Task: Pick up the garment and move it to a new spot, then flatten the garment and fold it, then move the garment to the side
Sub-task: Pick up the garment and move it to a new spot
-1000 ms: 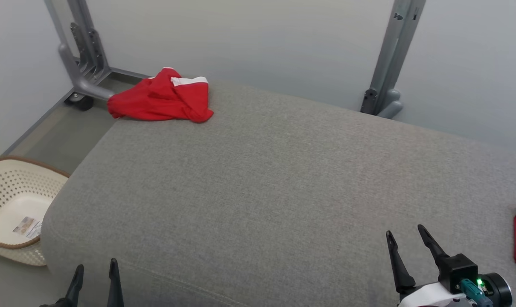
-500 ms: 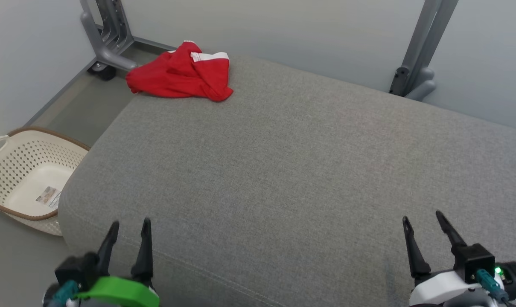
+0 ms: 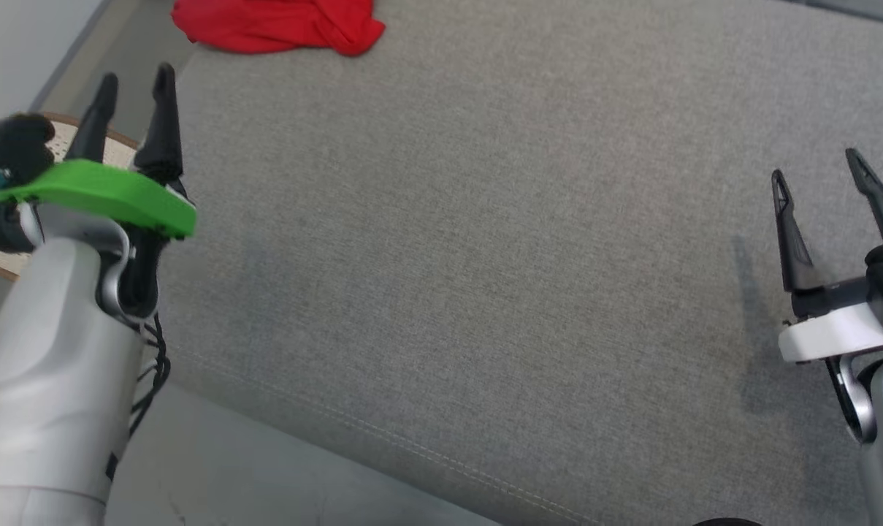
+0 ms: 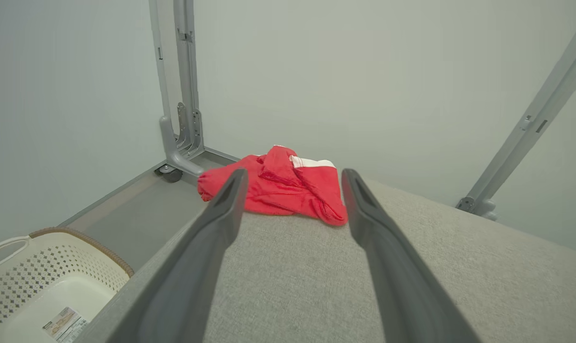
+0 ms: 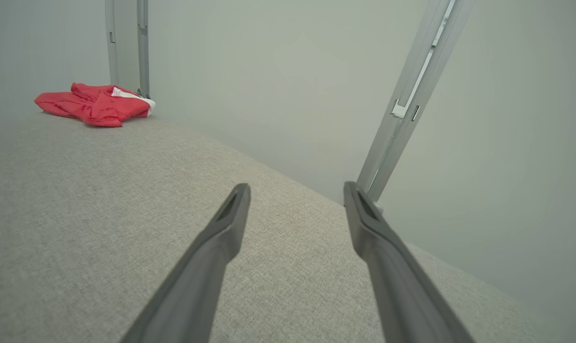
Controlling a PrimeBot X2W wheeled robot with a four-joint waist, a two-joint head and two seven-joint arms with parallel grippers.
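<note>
Reaching for the garment (image 3: 273,25) is my step in hand, and I judge it best to bring the left gripper (image 3: 136,73) low over the cushion (image 3: 485,277) and pinch a raised fold, not the flat hem. The red garment lies bunched at the cushion's far left corner, well apart from both arms. My left gripper hovers at the cushion's left edge, fingers spread, aimed at the heap. The right gripper (image 3: 813,164) hangs over the cushion's right side, fingers apart, empty.
</note>
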